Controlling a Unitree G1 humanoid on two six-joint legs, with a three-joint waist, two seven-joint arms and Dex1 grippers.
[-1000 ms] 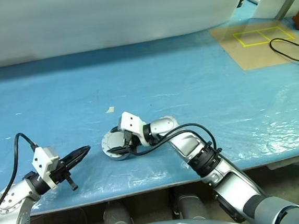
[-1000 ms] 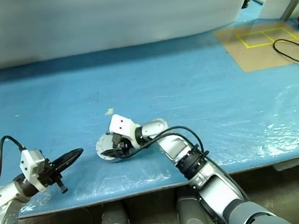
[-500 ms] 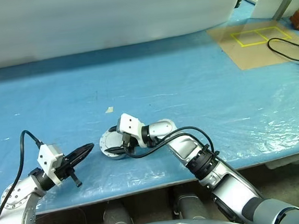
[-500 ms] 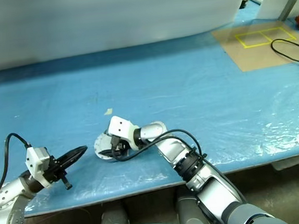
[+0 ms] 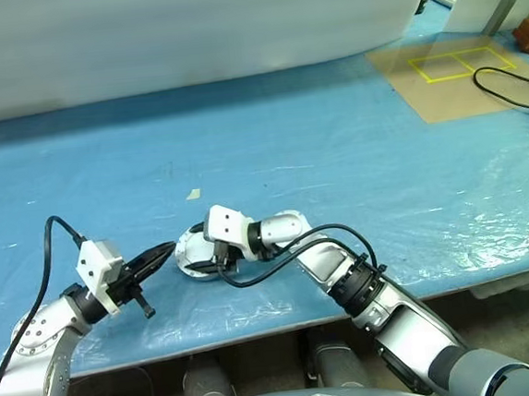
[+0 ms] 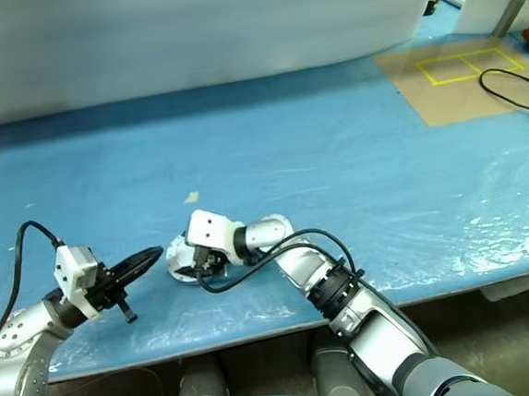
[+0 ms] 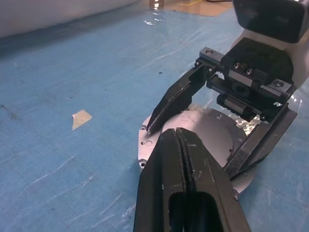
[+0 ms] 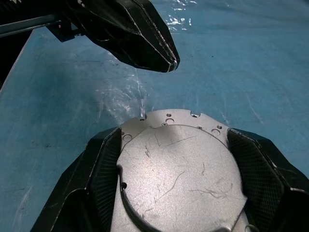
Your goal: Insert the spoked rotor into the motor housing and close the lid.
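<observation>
1. The left claw (image 7: pixel 186 145), fingers pressed together and empty, has edged closer to the lid (image 8: pixel 178 169) on the blue surface (image 5: pixel 333 136).
2. The right claw (image 8: pixel 183 159) straddles the lid, apparently gripping it; its fingers have stopped closing.

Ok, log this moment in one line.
right claw: astride flat round silvery lid | left claw: shut, beside lid | surface: blue plastic-covered table

lid (image 8: pixel 176 181) flat, silvery, scratched, atop motor housing (image 8: pixel 169 117) on table.
</observation>
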